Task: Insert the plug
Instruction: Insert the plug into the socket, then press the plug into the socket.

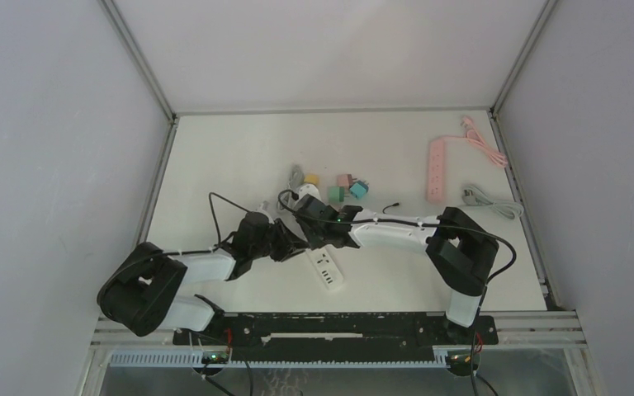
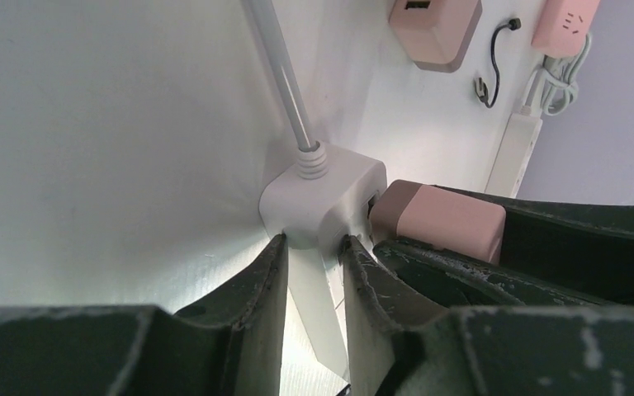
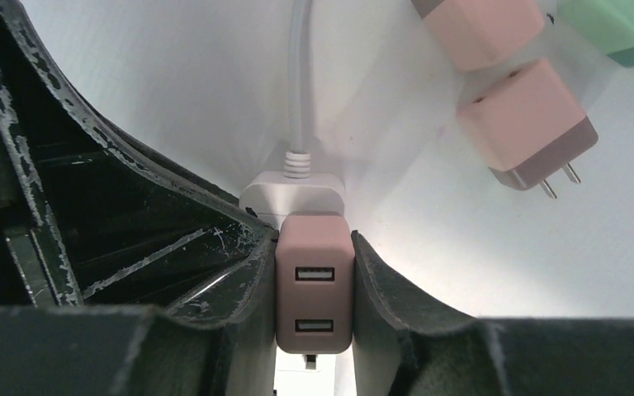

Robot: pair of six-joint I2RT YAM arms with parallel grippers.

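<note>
Right hand (image 3: 314, 268) clamps charger (image 3: 314, 289) | left hand (image 2: 314, 247) grips strip (image 2: 324, 191) | wrists adjacent

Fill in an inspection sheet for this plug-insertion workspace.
Surface: white table.
Job's things: pink USB charger at the cord end of the white power strip; seating unclear.
Clutter: pink power strip, loose plug adapters.
End effectors: right end effector shut on the charger; left end effector straddles the white strip, grip unclear.
Cables: strip's cord, grey cable bundle, short black cable.
Surroundings: plain walls.
</note>
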